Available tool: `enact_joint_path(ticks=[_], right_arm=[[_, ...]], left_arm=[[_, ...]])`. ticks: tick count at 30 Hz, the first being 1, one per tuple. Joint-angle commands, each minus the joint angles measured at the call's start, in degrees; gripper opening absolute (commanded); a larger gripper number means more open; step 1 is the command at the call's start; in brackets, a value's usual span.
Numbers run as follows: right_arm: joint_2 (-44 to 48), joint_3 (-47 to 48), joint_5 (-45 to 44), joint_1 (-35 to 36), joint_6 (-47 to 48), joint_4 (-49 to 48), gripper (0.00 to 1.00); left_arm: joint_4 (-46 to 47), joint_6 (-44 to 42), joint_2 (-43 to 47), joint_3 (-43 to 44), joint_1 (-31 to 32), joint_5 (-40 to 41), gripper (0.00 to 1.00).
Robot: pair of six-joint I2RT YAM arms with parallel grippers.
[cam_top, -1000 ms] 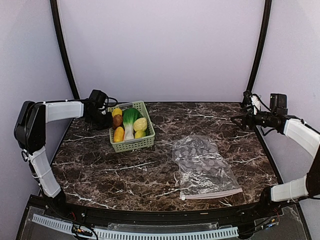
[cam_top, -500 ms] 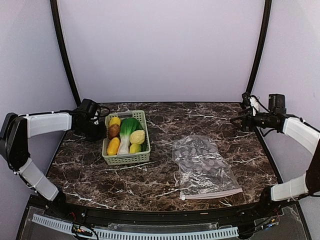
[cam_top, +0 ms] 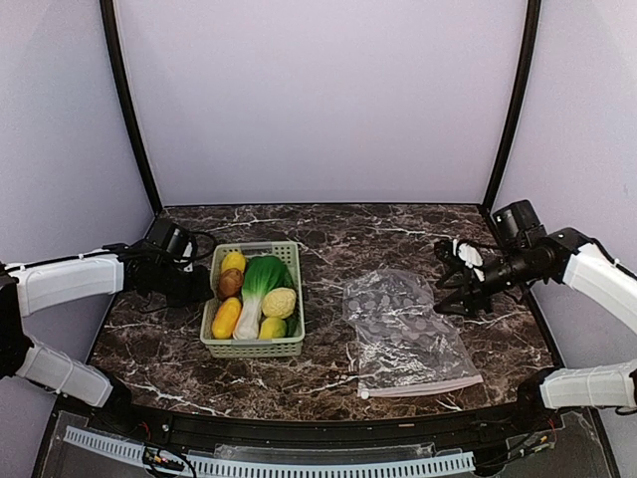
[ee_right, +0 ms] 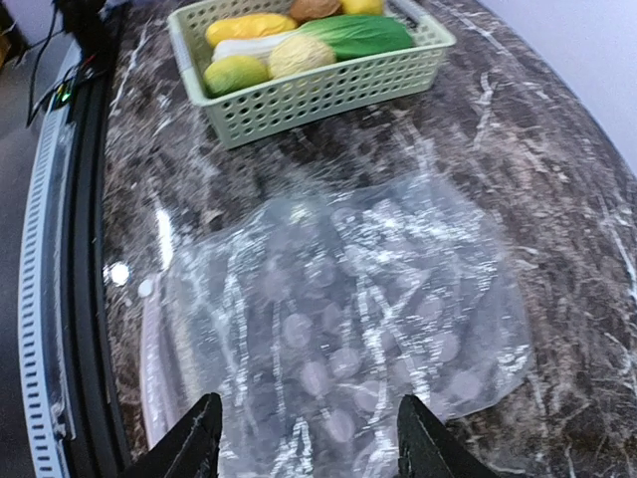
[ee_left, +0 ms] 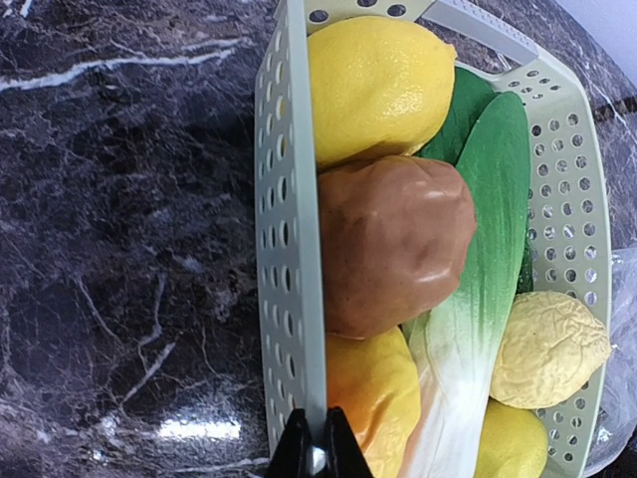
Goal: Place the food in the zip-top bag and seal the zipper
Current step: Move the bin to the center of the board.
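Observation:
The toy food lies in a pale green lattice basket (cam_top: 253,344): lemon (ee_left: 373,85), brown potato (ee_left: 393,239), bok choy (ee_left: 478,259), cauliflower (ee_left: 547,349) and orange-yellow fruit (ee_left: 373,393). My left gripper (ee_left: 317,453) is shut on the basket's left wall (ee_left: 289,249); it also shows in the top view (cam_top: 194,287). The clear zip-top bag (cam_top: 403,332) lies flat right of centre, its zipper (cam_top: 423,387) along the near edge with the slider (cam_top: 364,394) at the left end. My right gripper (cam_top: 448,289) is open and empty, above the bag's right side (ee_right: 348,329).
The marble table's near edge has a black rail (cam_top: 318,423) and a white cable track (cam_top: 269,463). Black frame posts (cam_top: 127,100) stand at the back corners. The basket also shows at the top of the right wrist view (ee_right: 309,90).
My left gripper has drawn the basket with the food toward the near left. My right arm has swung from the back right corner in and down over the bag.

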State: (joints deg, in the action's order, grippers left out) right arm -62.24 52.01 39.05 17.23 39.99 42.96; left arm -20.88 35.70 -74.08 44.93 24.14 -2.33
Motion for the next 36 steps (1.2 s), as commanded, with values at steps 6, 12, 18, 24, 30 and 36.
enact_joint_path(ticks=[6, 12, 18, 24, 30, 36], right_arm=[[3.64, -7.73, -10.97, 15.32, 2.01, 5.92, 0.66], [1.34, -9.33, -13.91, 20.52, 1.34, 6.09, 0.69], [4.34, -9.13, -18.15, 24.11, 2.66, 7.34, 0.76], [2.1, -10.09, -23.52, 30.15, 3.8, 10.66, 0.99], [5.69, -14.43, -31.63, 33.99, 2.52, 6.19, 0.99], [5.7, -18.36, -35.77, 37.69, 5.75, 3.31, 0.99]], left_arm=[[2.02, 3.19, -0.88, -0.87, 7.16, -0.75, 0.01], [-3.82, 4.22, -1.22, 1.67, 7.5, 2.34, 0.5], [-7.55, -0.03, 3.43, 4.87, 7.5, 15.61, 0.74], [-9.52, -6.63, 0.05, 13.95, 7.5, 21.53, 0.75], [-6.95, -3.81, -0.96, 14.19, 7.5, 22.31, 0.73], [-7.75, -3.83, -3.27, 15.86, 7.5, 22.48, 0.74]])
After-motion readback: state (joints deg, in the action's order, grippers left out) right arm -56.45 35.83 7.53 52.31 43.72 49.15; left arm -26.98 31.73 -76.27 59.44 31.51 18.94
